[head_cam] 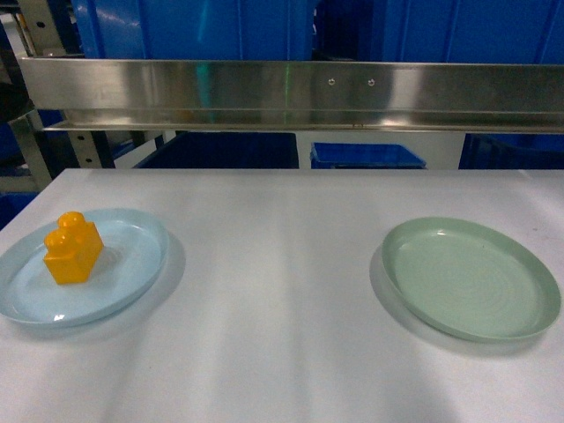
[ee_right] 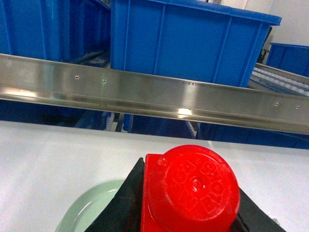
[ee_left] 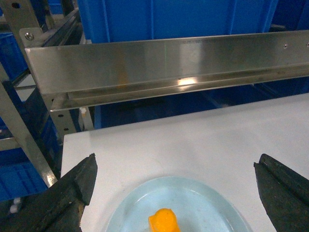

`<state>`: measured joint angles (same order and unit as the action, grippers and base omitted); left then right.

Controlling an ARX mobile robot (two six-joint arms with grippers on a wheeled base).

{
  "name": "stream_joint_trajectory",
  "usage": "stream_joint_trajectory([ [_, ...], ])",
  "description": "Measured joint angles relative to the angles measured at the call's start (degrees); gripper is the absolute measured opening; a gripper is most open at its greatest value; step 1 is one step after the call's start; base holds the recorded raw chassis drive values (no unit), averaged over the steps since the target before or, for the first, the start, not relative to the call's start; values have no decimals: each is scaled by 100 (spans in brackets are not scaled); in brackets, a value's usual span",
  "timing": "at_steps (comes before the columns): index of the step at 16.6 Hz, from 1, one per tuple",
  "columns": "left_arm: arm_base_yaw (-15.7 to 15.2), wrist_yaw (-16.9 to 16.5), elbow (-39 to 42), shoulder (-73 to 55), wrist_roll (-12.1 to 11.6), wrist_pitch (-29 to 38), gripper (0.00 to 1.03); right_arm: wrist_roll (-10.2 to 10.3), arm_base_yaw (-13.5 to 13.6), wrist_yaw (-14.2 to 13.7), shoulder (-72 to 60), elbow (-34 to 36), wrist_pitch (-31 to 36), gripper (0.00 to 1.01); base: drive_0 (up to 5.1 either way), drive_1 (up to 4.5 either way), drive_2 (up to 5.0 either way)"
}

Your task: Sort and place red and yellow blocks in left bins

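Fingers (ee_right: 120,208) of your right gripper (ee_right: 188,217) clamp the red block (ee_right: 190,195); left gripper (ee_left: 174,193) gapes empty, yellow block (ee_left: 164,221) at 6 o'clock, blue plate (head_cam: 132,264) under it.

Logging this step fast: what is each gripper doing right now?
Left gripper: open, fingers spread wide above the yellow block, holding nothing.
Right gripper: closed on the red block.

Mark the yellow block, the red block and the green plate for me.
yellow block (head_cam: 73,253), head view, front face.
red block (ee_right: 195,188), right wrist view, top of its round stud.
green plate (head_cam: 529,322), head view, rim on the near right.
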<state>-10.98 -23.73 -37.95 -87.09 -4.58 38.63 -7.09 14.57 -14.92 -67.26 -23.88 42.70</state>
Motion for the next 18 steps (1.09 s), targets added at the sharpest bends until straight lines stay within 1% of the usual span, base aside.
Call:
stream_joint_trajectory([
  [1,2,0,0,0,0,-2,98,13,0,-50,146,17,-46,28,0,0,0],
  [6,2,0,0,0,0,-2,98,15,2,-50,201,20,-70,28,0,0,0],
  [8,146,63,-190,-129,-20,-26,98,15,2,-50,201,20,-70,28,0,0,0],
  [9,236,179,-354,-280,-46,9,98,15,4,-48,201,20,-70,28,0,0,0],
  [11,597,490,-1040,-997,-90,-337,98,15,4,-50,201,20,-70,28,0,0,0],
  [13,695,616,-1257,-1270,-109,-420,98,15,4,-50,201,20,-68,28,0,0,0],
  [15,949,1110,-1670,-1969,-254,-330,98,17,4,-50,201,20,-70,28,0,0,0],
  [16,1036,1333,-1814,-2225,-295,-483,98,15,4,-50,201,20,-70,28,0,0,0],
  [17,1106,1519,-1840,-2422,-319,-444,98,15,4,-50,201,20,-68,28,0,0,0],
  [18,1137,1602,-1843,-2516,-293,-540,98,15,4,-48,201,20,-70,28,0,0,0],
])
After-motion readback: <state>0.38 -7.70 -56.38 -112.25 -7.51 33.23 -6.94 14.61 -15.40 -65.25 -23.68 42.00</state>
